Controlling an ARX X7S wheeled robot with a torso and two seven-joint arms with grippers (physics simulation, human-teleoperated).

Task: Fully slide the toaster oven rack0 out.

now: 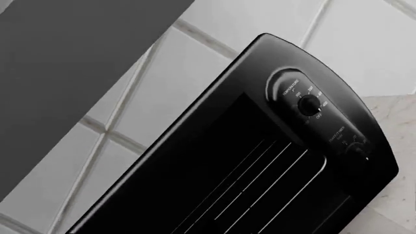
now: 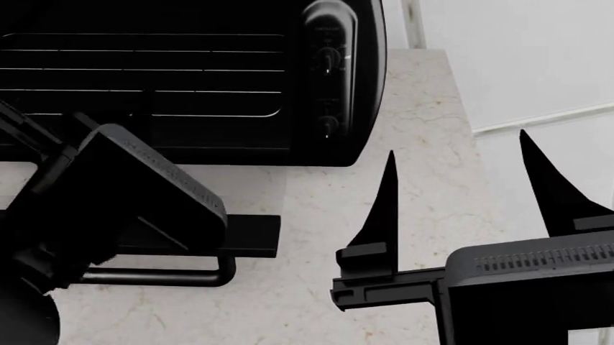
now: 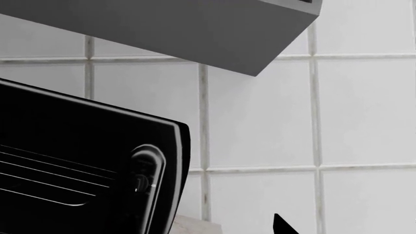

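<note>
The toaster oven (image 2: 355, 86) is a glossy black box at the back of the counter, with its knob column (image 2: 328, 72) on its right side. Its door slab (image 2: 251, 235) lies open and flat, with the U-shaped handle (image 2: 206, 277) toward me. The rack0 (image 2: 144, 72) sits inside the dark cavity as thin pale bars; it also shows in the left wrist view (image 1: 260, 180). My left arm's wrist block (image 2: 134, 201) hangs over the open door, facing the cavity; its fingers are lost against the black. My right gripper (image 2: 461, 194) is open and empty over the counter, right of the oven.
The pale marble counter (image 2: 422, 144) ends at an edge on the right. A white tiled wall (image 3: 260, 122) stands behind the oven. A grey overhead cabinet (image 3: 195, 29) hangs above it. One right fingertip (image 3: 283, 226) shows in the right wrist view.
</note>
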